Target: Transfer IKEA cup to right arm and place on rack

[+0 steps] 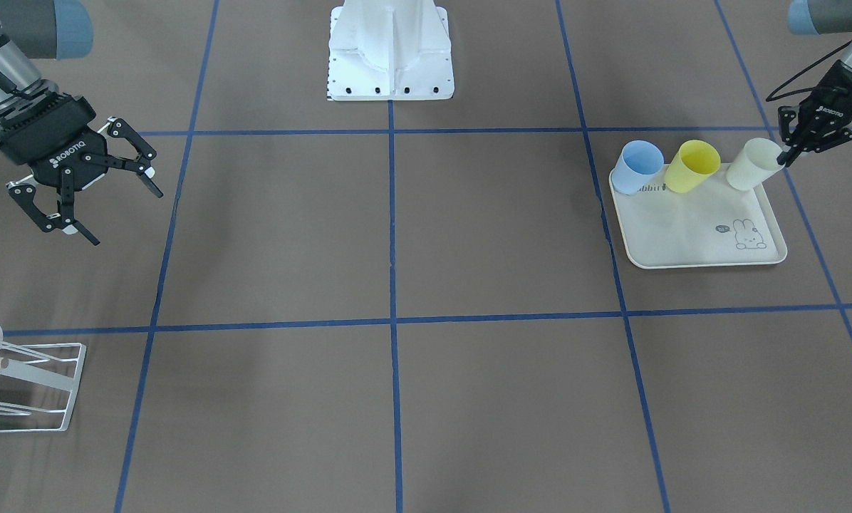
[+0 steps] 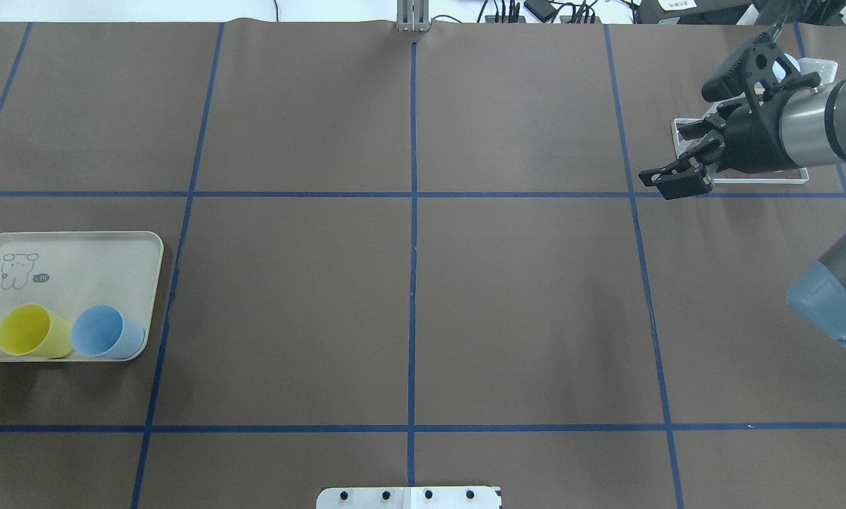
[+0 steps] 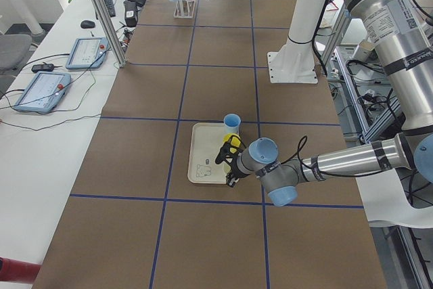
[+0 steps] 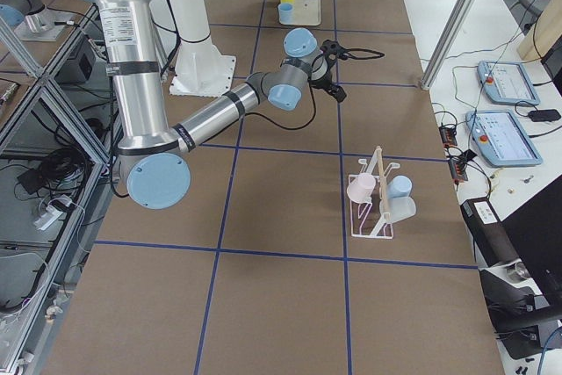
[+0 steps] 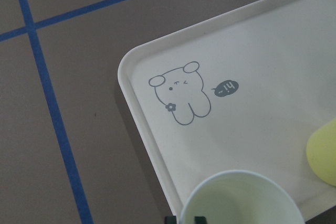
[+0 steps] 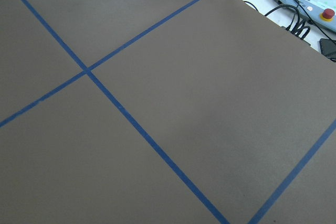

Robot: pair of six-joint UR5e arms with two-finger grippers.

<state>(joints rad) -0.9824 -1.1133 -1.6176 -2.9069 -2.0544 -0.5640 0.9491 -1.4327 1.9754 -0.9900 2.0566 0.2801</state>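
At the robot-side edge of the cream tray [image 1: 682,235], the left gripper [image 1: 784,158] has its fingers drawn close together at the rim of the pale cup [image 1: 750,165]. In the left wrist view two dark fingertips [image 5: 169,219] sit either side of the cup's wall, one outside and one within the mouth. Whether they press on the wall cannot be told. The pale cup stands on the tray as the outermost of a row of three, beside a yellow cup [image 1: 691,167] and a blue cup [image 1: 637,167].

Over the table's other end, the right gripper [image 1: 120,209] hangs above the surface with its fingers spread wide and nothing between them. The right arm [image 4: 219,116] reaches out low over the table. The rack [image 1: 45,376] stands near the operators' edge on that side and carries a pink cup [image 4: 361,188], a second blue cup [image 4: 399,186] and a translucent cup [image 4: 401,209].

The table [image 1: 504,235] is covered in brown sheet marked into squares by blue tape lines [image 1: 392,235], with the white robot base [image 1: 390,57] at its middle edge. Beyond it, a white bench holds two tablets [image 4: 505,81] and loose cables.
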